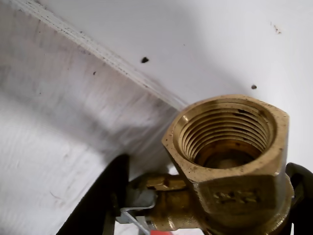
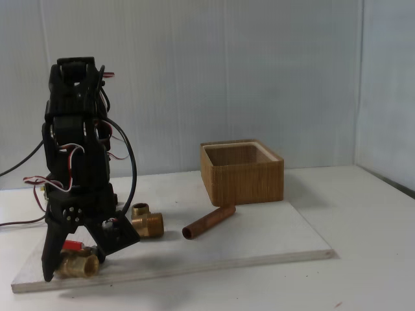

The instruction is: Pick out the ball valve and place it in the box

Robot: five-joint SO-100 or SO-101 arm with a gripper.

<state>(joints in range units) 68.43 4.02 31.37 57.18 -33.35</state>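
The ball valve [image 2: 78, 261] is being gripped at the near left corner of the pale board [image 2: 259, 240] in the fixed view, where it is lying low against the board surface with its red lever handle [image 2: 72, 245] showing on top. The gripper [image 2: 72, 264] is being held down around it, one dark finger [image 2: 50, 256] being pressed to the valve's left side and the other [image 2: 107, 243] to its right, so the pincer is clenched on the valve.

In the wrist view the ball valve [image 1: 230, 161] is being seen end-on, its threaded brass opening being turned toward the camera, with the silvery nut [image 1: 132, 208] at its lower left and dark finger parts at both sides of the body.

The box [image 2: 241, 173] is being shown standing at the back of the board, well apart from the valve and to the right in the fixed view. Its open top is being seen only at a shallow angle; the inner far wall is visible, but what lies on its floor cannot be told.

Between valve and box, a brass elbow fitting [image 2: 148, 221] is lying just beside the arm [image 2: 74, 155], and a copper pipe piece [image 2: 209, 222] is lying slantwise nearer the box, touching neither.
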